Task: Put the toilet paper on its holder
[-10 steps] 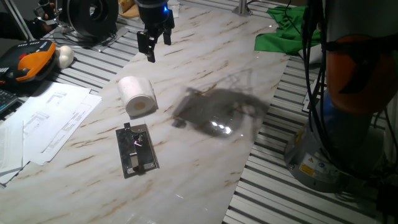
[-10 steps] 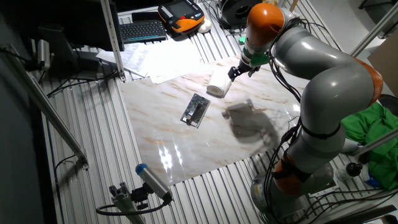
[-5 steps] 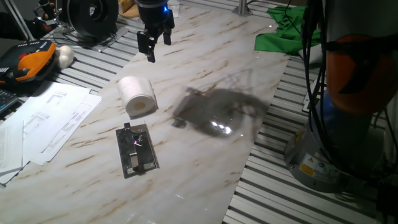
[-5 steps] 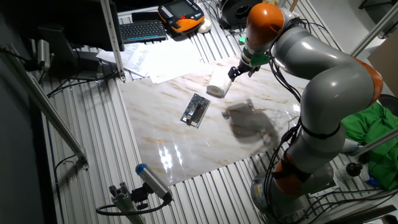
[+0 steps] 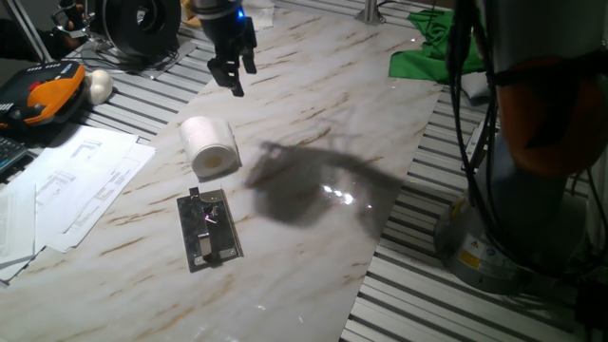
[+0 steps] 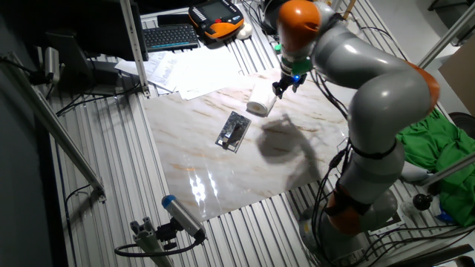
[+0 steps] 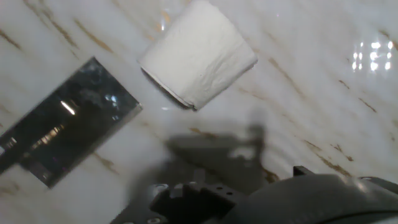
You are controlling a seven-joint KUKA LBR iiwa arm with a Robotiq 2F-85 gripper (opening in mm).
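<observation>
marble desk (image 5: pixel 313 114): your released end effector (image 5: pixel 231 73) hovers near the toilet paper (image 5: pixel 209 146), which lies just beside the holder (image 5: pixel 209 229); your grasp approach begins.

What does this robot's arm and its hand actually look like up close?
The arm is thick and rounded, with smooth grey shells and bright orange bands at the joints. Black cables run along its lower part. The gripper is small and black, with two short fingers and a blue light glowing just above them.
</observation>
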